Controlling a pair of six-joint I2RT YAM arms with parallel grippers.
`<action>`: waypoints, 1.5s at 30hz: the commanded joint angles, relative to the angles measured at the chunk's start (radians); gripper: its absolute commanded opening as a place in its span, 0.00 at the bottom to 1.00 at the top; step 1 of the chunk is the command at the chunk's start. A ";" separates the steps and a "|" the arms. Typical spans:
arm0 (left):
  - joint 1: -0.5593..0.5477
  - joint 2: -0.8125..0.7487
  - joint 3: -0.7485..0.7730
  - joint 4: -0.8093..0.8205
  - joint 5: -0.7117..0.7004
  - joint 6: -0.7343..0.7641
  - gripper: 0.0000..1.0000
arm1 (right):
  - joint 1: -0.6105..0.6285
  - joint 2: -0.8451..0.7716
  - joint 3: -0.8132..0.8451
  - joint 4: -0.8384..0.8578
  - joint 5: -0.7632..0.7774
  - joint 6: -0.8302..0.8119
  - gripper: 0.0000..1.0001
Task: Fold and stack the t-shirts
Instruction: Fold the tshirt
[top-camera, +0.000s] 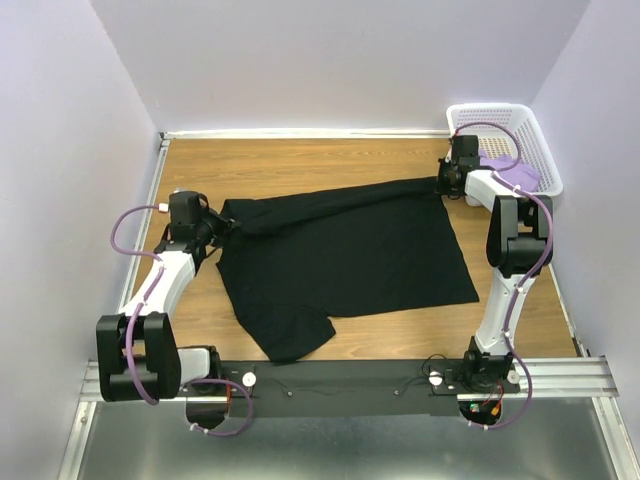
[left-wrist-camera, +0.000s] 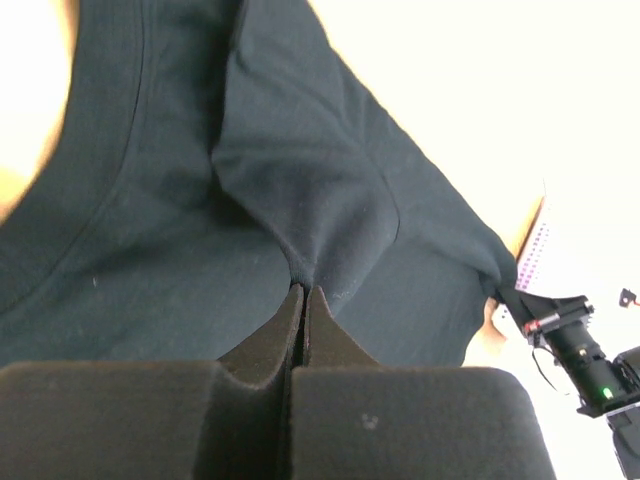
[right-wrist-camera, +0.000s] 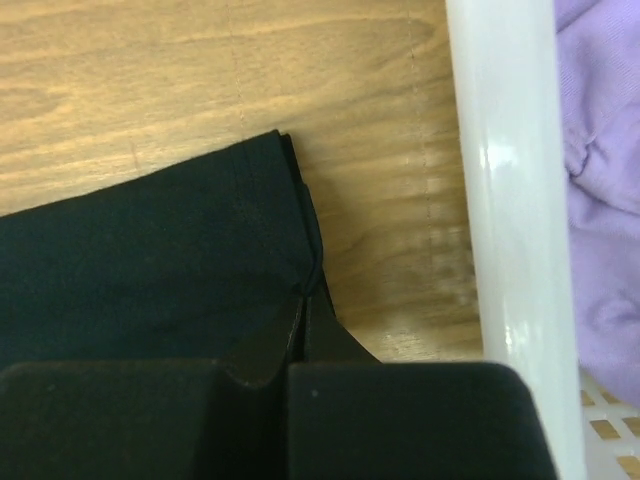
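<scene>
We are folding the black t-shirt (top-camera: 350, 250): the left tool (top-camera: 214, 232) pinches cloth, apparently near the collar, and the right tool (top-camera: 443, 181) pinches a hem corner. Next, we'd pull it taut and lay the fold flat.

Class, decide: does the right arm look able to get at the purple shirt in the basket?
Probably not yet: the purple shirt lies close, just over the rim of the basket, but the right hand is shut on the black shirt at its corner and must let go first.
</scene>
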 joint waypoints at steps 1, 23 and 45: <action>0.018 0.028 0.054 -0.028 -0.042 0.058 0.00 | -0.007 -0.021 0.052 -0.047 0.036 -0.001 0.01; 0.059 0.141 0.014 -0.008 0.047 0.174 0.00 | -0.007 0.016 0.066 -0.107 0.052 0.006 0.03; 0.064 0.211 0.156 0.082 -0.094 0.458 0.72 | -0.006 -0.078 0.115 -0.136 -0.164 0.024 0.61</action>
